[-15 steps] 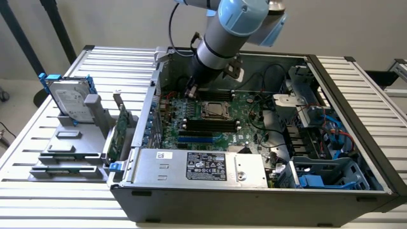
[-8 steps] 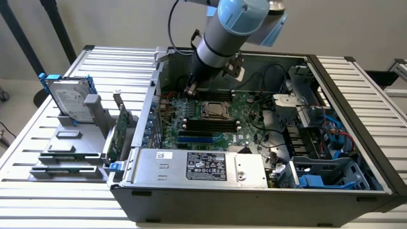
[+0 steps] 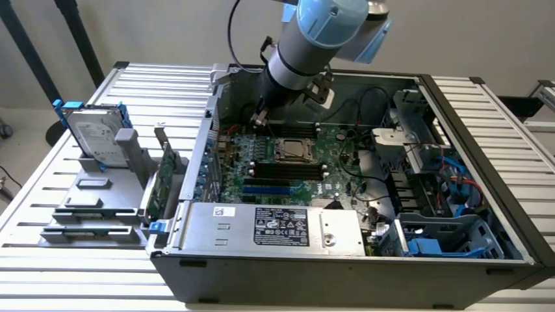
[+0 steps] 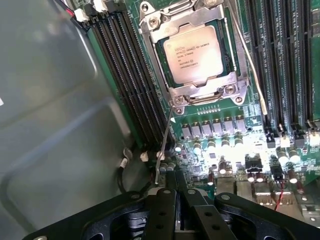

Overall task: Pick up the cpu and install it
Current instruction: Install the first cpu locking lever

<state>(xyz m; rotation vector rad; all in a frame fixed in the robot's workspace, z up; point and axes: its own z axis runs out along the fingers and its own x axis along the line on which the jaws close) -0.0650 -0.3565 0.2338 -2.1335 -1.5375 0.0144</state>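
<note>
Black tool point(image 4: 175, 189) fingers pressed together, holding nothing, hover over the motherboard point(image 4: 220, 107) inside an open computer case point(image 3: 260, 276). The cpu point(image 4: 192, 52) sits in its socket, on the tool's near side.

high exterior, close wrist view, sharing the cpu point(image 4: 192, 52).

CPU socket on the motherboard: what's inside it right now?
The cpu lies seated in the socket, its printed silver top showing. Anything beneath the cpu is covered.
</note>
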